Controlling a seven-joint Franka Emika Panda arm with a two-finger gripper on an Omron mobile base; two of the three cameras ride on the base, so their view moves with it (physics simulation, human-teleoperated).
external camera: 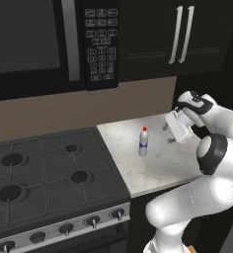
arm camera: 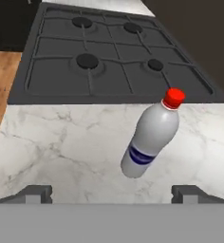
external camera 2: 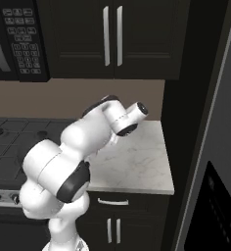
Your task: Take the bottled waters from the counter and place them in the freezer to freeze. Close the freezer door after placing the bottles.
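Observation:
One bottled water (external camera: pixel 143 142), greyish white with a red cap and blue label band, stands upright on the marble counter (external camera: pixel 158 165), a little right of the stovetop. My gripper (external camera: pixel 168 134) hovers just to its right, pointing at it, jaws open wide and holding nothing. In the hand view the bottled water (arm camera: pixel 152 135) sits ahead of the gripper (arm camera: pixel 113 194) and slightly right of centre, apart from both fingertips (arm camera: pixel 35 193). In the right base view my arm hides the bottle. At that view's right edge is the grey freezer door (external camera 2: pixel 227 127) with its black dispenser panel (external camera 2: pixel 213 215).
A black gas stovetop (external camera: pixel 49 173) adjoins the counter on the left, with a microwave (external camera: pixel 34 39) above it. Dark upper cabinets (external camera: pixel 182 34) hang over the counter, and a tan back wall (external camera: pixel 138 99) bounds it. The counter's right end (external camera 2: pixel 164 166) meets the fridge.

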